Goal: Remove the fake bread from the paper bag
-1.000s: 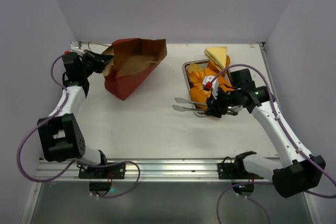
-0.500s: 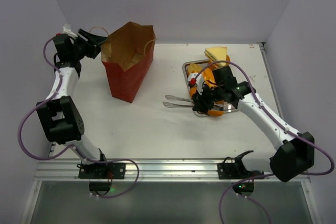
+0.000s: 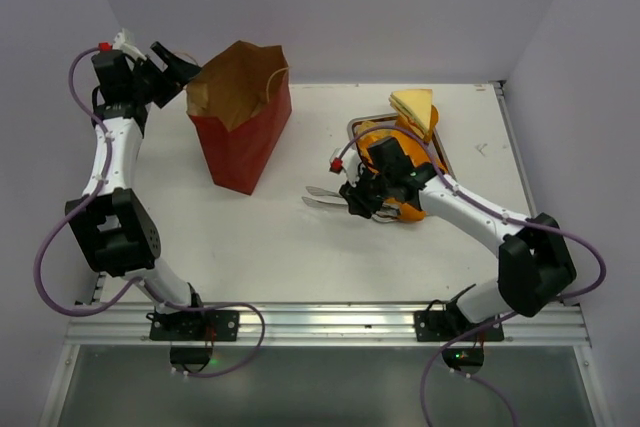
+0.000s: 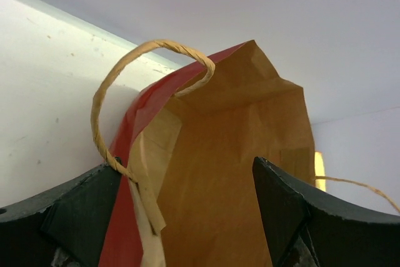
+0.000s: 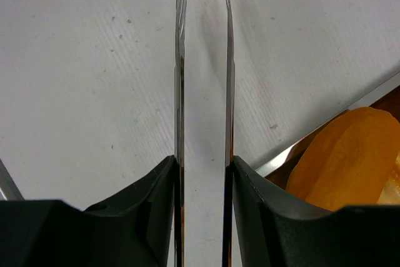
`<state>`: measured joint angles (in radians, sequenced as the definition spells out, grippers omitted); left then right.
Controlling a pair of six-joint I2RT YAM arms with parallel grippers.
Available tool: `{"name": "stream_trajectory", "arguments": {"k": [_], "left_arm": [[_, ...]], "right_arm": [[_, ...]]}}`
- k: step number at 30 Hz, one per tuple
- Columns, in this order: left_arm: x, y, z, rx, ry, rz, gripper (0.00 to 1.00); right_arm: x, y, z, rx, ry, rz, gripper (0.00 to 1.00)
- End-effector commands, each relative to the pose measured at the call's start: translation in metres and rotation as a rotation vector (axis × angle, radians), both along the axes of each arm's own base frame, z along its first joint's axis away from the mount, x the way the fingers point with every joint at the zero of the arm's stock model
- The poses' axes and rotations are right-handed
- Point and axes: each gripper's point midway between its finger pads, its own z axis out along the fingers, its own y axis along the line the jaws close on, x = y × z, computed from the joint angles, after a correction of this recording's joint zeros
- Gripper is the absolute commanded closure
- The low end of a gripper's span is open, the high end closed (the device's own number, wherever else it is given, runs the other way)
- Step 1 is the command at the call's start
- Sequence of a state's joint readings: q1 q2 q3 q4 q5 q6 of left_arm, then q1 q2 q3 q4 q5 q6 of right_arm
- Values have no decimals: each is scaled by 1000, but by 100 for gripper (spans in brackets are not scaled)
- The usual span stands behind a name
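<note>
- Since a second ago the paper bag (image 3: pixel 240 142) has gone from lying tilted on its side to standing upright on the table (image 3: pixel 260 237), mouth open to the top camera and brown inside showing.
- Over the same second my right gripper (image 3: pixel 352 203) has swung toward the bag, and now sits roughly midway between the bag and the far side of the steel tray (image 3: pixel 350 130).
- My left gripper (image 3: pixel 185 65) is at the bag's far-left top corner, raised to the level of the rim.
- On the left wrist camera I see its jaws spread wide, with the bag's rim and one twisted loop handle (image 4: pixel 125 85) between them. The handle runs down to one finger; I cannot tell whether the paper is pinched.
- My right gripper is clamped on a pair of metal tongs (image 3: pixel 322 196), whose tips point toward the bag but stop well short of it. On the wrist view the two blades run nearly parallel, with a narrow gap and nothing between them.
- I see the fake bread (image 3: pixel 375 135) outside the bag, piled in the tray well apart from it on the right arm's side.
- A pale sandwich (image 3: pixel 413 104) leans at the tray's far end, the corner farthest from the bag.
</note>
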<state>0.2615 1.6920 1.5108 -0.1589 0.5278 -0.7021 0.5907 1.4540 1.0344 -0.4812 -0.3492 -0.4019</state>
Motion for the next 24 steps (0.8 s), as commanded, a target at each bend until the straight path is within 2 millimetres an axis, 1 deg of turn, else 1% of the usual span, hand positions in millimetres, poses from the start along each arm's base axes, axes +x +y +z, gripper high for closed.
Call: {"name": "stream_trajectory", "arguments": {"k": [1,2,3,7,8,10,13,16,18,21,22,24], "left_arm": [[-12,8,30,127,-64,3,11],[-13,10,34,140,-70,12,11],[-14,11,33,160,-69,10,11],[-19,16,44,201,-89,34,8],[-21,19,49,218,-97,54,7],[-27,23,59,246,-117,88,1],[-32,28,71,278,-140,118,0],[-39,28,84,295,-170,127,0],[-42,27,88,304,-178,129,0],[-52,26,96,317,-201,140,1],[-61,25,98,321,-213,143,0],[-70,20,102,320,-240,135,1]], "right_arm": [[25,11,2,35,-72,-92,58],[26,12,0,35,-68,-102,58],[29,12,-5,30,-66,-121,58],[29,16,-20,8,-46,-177,57],[30,16,-24,12,-52,-188,56],[30,14,-29,8,-44,-221,55],[26,14,-39,4,-29,-231,54],[25,11,-49,-20,-18,-240,52],[23,11,-55,-38,-4,-236,51],[17,10,-65,-68,19,-220,47],[15,10,-68,-77,27,-213,45],[13,10,-72,-99,40,-200,44]]}}
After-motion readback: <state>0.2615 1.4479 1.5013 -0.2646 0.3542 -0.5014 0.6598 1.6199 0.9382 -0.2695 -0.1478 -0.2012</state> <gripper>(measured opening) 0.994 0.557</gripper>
